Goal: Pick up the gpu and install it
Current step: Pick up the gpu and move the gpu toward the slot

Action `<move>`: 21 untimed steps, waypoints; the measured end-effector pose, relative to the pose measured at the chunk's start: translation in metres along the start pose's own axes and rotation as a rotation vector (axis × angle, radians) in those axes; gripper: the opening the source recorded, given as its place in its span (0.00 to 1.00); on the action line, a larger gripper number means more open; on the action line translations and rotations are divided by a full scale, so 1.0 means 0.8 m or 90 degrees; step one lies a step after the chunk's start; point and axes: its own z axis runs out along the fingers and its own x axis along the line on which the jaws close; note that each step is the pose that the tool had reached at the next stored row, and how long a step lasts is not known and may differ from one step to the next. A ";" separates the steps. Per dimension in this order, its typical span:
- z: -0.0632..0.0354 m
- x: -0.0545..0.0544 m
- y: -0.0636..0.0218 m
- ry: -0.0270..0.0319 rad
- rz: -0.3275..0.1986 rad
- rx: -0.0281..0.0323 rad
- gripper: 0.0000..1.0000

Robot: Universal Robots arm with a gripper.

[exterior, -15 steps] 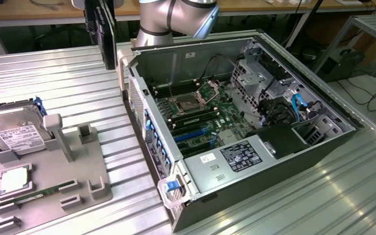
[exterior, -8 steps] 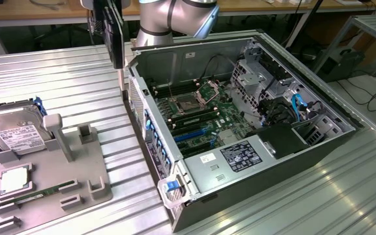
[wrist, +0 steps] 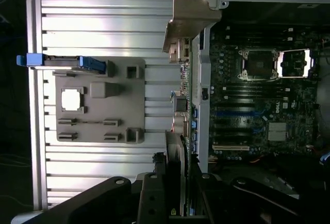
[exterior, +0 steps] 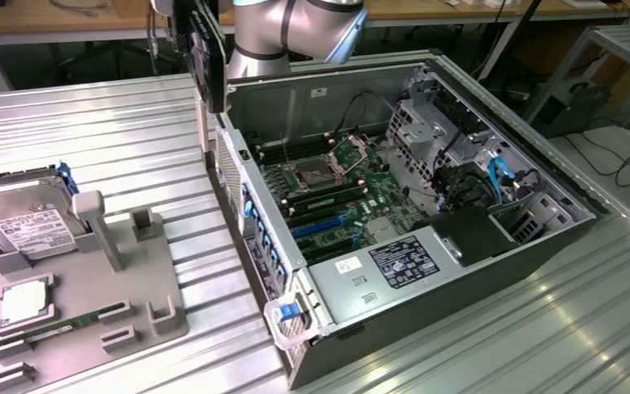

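**Desk:** What does the exterior view give you?

**Me:** I see the arm (exterior: pixel 293 33) at the top. The gpu (exterior: pixel 206 57) hangs on edge beneath it, up in the air. It sits over the wall of the open case (exterior: pixel 304 103) on the exterior view's left. It is not yet in the board (exterior: pixel 337 189), which lies on the case floor. On the exterior view's left the grey tray (exterior: pixel 129 279) rests on the slatted table (exterior: pixel 96 131). The drive (exterior: pixel 25 222) leans in the tray's far corner.

**Desk:** And the wrist view?

**Me:** I look straight along the card, edge-on. The gripper (wrist: pixel 178 193) is clenched on the gpu, with a black finger (wrist: pixel 154 195) pressed against each face. The card runs away from me to its pale bracket (wrist: pixel 188 17) at the far end. The bracket is nearest the top of the view.

**Desk:** Where is it relative to the case?

**Me:** It lines up with the case wall, with the tray to one side and the board to the other. I cannot tell whether the bracket touches the wall or hangs just above it.
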 end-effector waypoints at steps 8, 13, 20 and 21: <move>0.001 -0.018 0.000 0.0000 -0.010 0.0000 0.27; 0.002 -0.026 -0.001 -0.0001 -0.012 0.0000 0.27; 0.002 -0.034 -0.001 0.0000 -0.014 0.0000 0.27; 0.002 -0.035 -0.001 -0.0001 -0.015 0.0000 0.27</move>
